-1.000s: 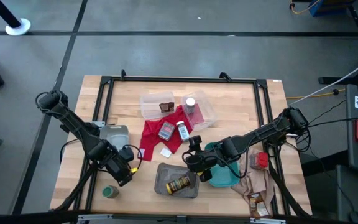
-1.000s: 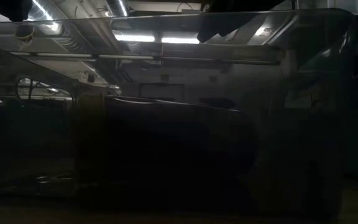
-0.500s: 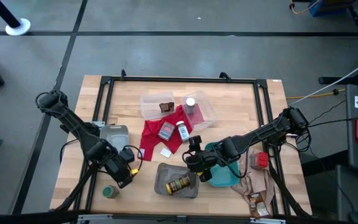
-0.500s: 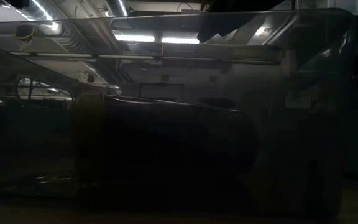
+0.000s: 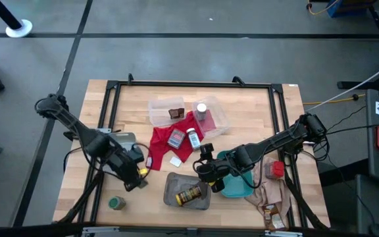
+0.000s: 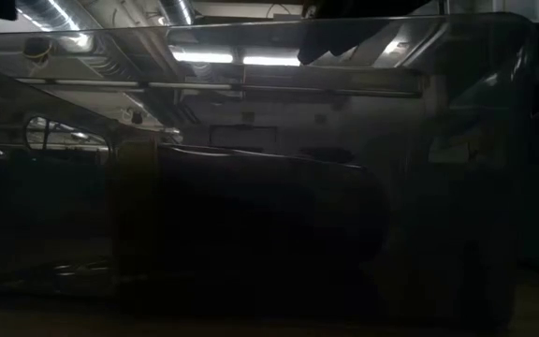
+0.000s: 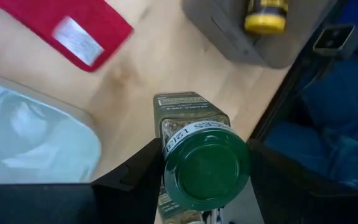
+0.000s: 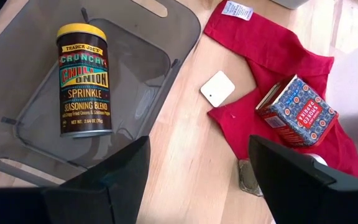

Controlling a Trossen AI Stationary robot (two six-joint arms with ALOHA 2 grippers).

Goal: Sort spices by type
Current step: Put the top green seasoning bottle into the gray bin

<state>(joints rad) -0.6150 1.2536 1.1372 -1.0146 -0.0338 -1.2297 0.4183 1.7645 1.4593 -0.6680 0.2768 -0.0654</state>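
Note:
My left gripper (image 5: 135, 174) is shut on a green-lidded jar (image 7: 204, 165) over the near left of the table. The gripper hides that jar in the high view. A second green-lidded jar (image 5: 116, 203) stands on the table near the front edge. My right gripper (image 5: 206, 168) is open and empty above the grey tray (image 5: 171, 187). In that tray a yellow-capped dark jar (image 8: 82, 78) lies on its side. A red tin (image 8: 296, 111) and a white-capped bottle (image 5: 193, 139) lie on the red cloth (image 5: 163, 141). My left gripper pinches the jar at its lid end, one finger (image 7: 138, 180) on either side of the green lid (image 7: 174, 177). The fingers come from above, pointing down, along the jar. The jar is upright with its lid up. Its bottom is clear of the table.
Two clear trays (image 5: 219, 122) at the back hold a brown packet (image 5: 176, 113) and a white-capped bottle (image 5: 201, 112). A teal tray (image 5: 237, 186) and a beige cloth (image 5: 272, 194) lie at the right. Another tray (image 5: 120, 141) lies at the left. A dark tray wall fills the low view.
My left gripper has risen, away from the green-lidded jar that stands near the front edge. That jar has stayed where it was.

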